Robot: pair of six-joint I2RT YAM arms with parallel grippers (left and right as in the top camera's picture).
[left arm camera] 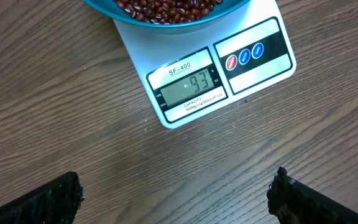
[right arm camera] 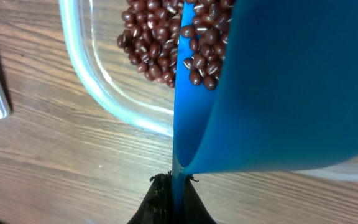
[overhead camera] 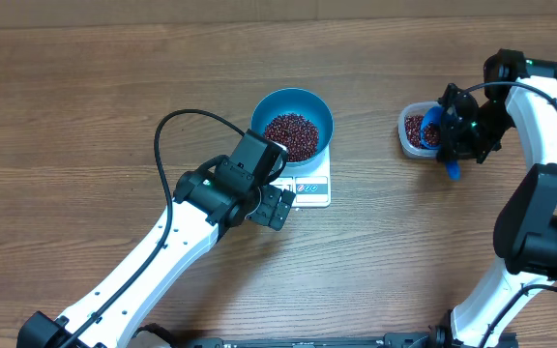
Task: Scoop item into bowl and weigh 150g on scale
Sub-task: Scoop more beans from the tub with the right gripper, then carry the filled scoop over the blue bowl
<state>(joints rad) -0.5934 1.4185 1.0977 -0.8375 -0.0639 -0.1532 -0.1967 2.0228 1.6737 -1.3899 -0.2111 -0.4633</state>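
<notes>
Wood-grain tabletop (overhead camera: 85,106) is filling every view. At upper centre of the overhead frame, the scale (overhead camera: 309,187) is lying flat, and the bowl (overhead camera: 293,104) is sitting on it, covering most of the platform, with beans (overhead camera: 291,133) lying heaped in its bottom.

In the left wrist view, the scale's display (left arm camera: 188,87) is facing the camera at upper centre and showing digits that read as 93. Three round buttons (left arm camera: 244,56), one red and two blue, are sitting to its right. The left gripper (left arm camera: 176,193) is hovering over bare wood just below the display edge of the scale, its jaws standing wide apart and holding nothing.

At upper right of the overhead frame, the tub (overhead camera: 402,130) is resting on the table, well apart from the scale, with more beans inside. The right gripper (right arm camera: 173,202) is clamping its jaws together on the thin handle of the scoop (right arm camera: 291,87). The scoop's cup is hanging over the tub, with beans lying against its inner wall.
</notes>
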